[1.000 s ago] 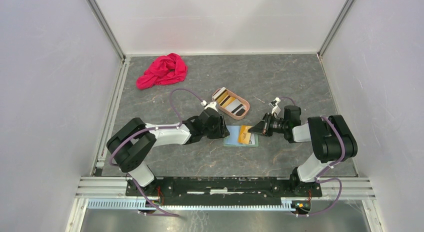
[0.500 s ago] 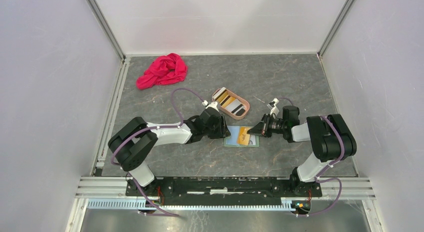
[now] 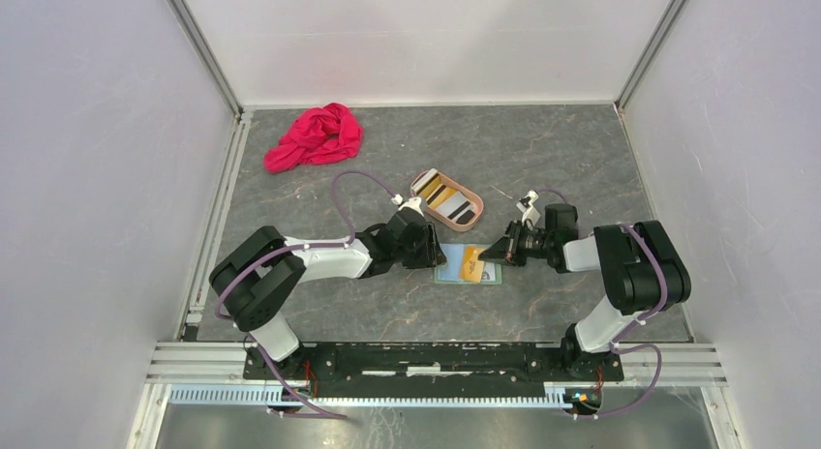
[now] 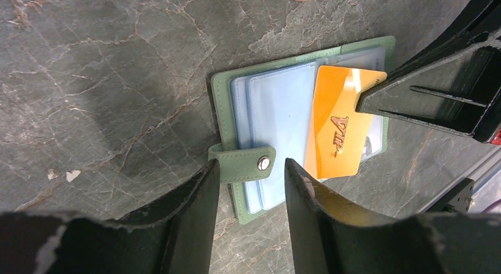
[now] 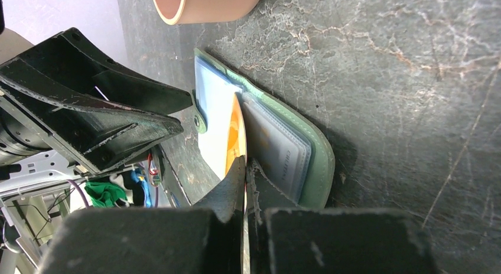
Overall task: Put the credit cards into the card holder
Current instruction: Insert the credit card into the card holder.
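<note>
Left tool (image 4: 251,168): released, fingers astride the snap tab (image 4: 236,168).
Right tool (image 5: 244,168): clenched on the orange card (image 4: 337,129), from 3 o'clock.
Card holder (image 4: 220,108): open on the desk (image 4: 106,79).

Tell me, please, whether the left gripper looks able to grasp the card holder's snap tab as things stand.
Probably yes: the left gripper is open with the snap tab lying between its fingertips, and nothing covers it. The right gripper pinches the orange card clear of it.
</note>
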